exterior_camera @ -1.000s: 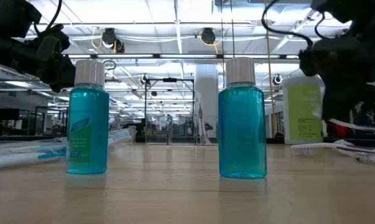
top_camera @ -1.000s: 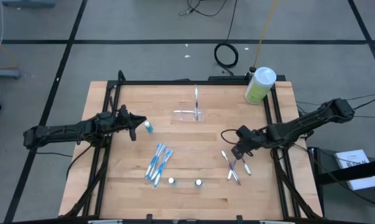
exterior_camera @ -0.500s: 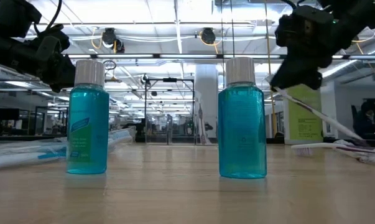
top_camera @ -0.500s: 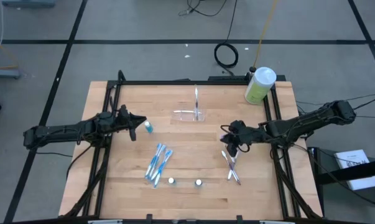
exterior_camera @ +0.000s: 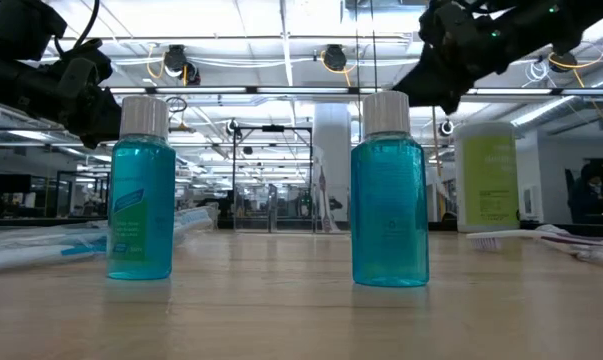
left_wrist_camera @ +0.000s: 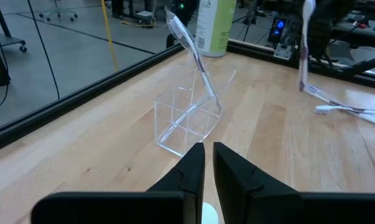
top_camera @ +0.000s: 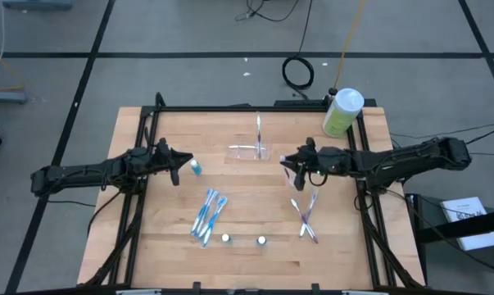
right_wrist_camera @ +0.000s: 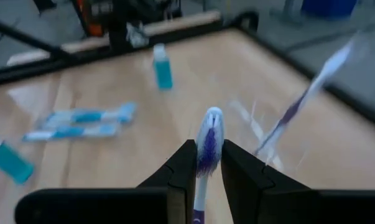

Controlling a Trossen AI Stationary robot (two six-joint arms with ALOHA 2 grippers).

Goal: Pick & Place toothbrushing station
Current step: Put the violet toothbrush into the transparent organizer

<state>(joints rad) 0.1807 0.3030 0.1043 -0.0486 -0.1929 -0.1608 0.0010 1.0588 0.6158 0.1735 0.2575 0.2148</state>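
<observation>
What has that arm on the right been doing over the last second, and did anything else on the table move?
The right tool lifted a toothbrush off the pile of toothbrushes and carried it toward the clear tray, where one toothbrush already stands. It is shut on the brush, not yet over the tray. The left tool, the small blue bottles and the green bottle stayed put.

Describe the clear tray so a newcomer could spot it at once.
On the wooden table, look at the far middle, left of the green bottle. The toothbrushing station sits there: a small see-through plastic tray. Unlike the loose toothbrushes nearer the front, it has one toothbrush standing in it.
</observation>
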